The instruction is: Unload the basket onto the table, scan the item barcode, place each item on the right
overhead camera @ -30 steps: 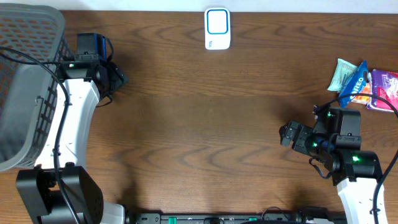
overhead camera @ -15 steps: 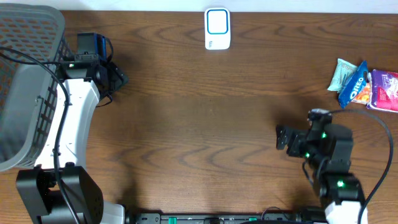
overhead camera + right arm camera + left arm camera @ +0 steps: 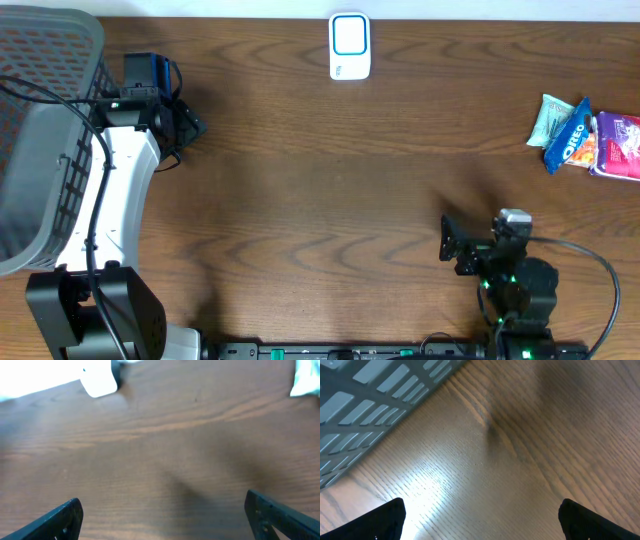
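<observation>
— Snack packets (image 3: 585,136) lie in a small heap at the right edge of the worktop (image 3: 320,190): a blue Oreo pack (image 3: 568,143), a pale green one (image 3: 550,119) and a purple-and-pink one (image 3: 618,145), touching or overlapping each other.
— And the scanner?
— White barcode scanner (image 3: 350,46) with a blue-ringed face, at the middle of the far edge, well apart from the packets.
— Where are the arms?
— Left claw (image 3: 190,127) sits near the far left corner, just beside the grey mesh basket (image 3: 40,130), jaws spread wide with nothing between them. Right claw (image 3: 450,240) is low near the front edge, right of centre, also wide open and empty; its wrist view shows only bare wood between the fingertips (image 3: 60,517), with the scanner blurred at the top.
</observation>
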